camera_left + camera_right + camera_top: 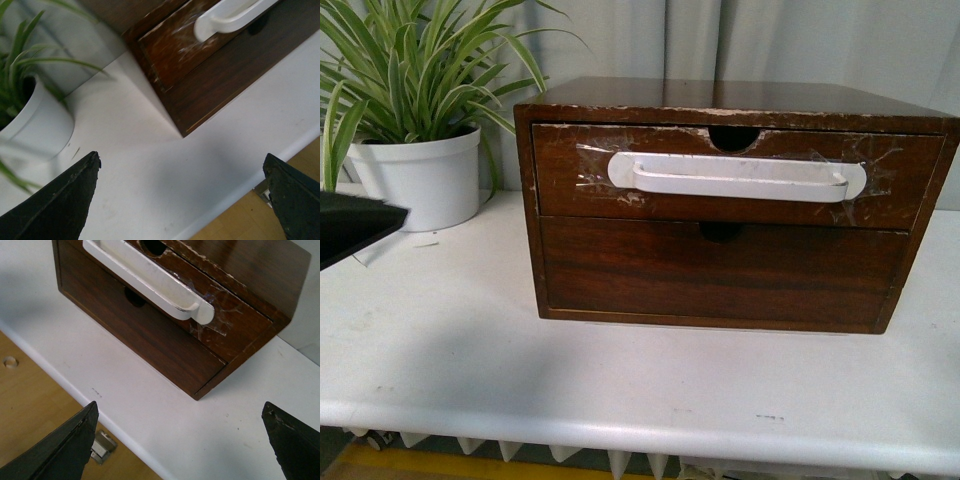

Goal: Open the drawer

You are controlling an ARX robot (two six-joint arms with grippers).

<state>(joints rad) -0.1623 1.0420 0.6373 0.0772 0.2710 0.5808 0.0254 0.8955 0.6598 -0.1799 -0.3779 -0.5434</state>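
The drawer (720, 212) is the upper, dark-brown front of a small wooden cabinet (740, 98). It has a long white handle (737, 176) taped on and a semicircular notch (733, 138) in its chipped top edge, and it sits flush with the cabinet. My left gripper (181, 157) is open and empty over the table, to the cabinet's front left; one black finger (355, 225) shows in the front view. My right gripper (180, 406) is open and empty off the cabinet's front right corner. It sees the drawer (240, 325) and handle (155, 282), and is out of the front view.
A plain lower drawer front (720, 270) without a handle sits below. A white pot (420, 175) with a striped green plant stands left of the cabinet on the white table (620, 380). The table's front edge (60, 377) runs close under both grippers, with wooden floor beyond.
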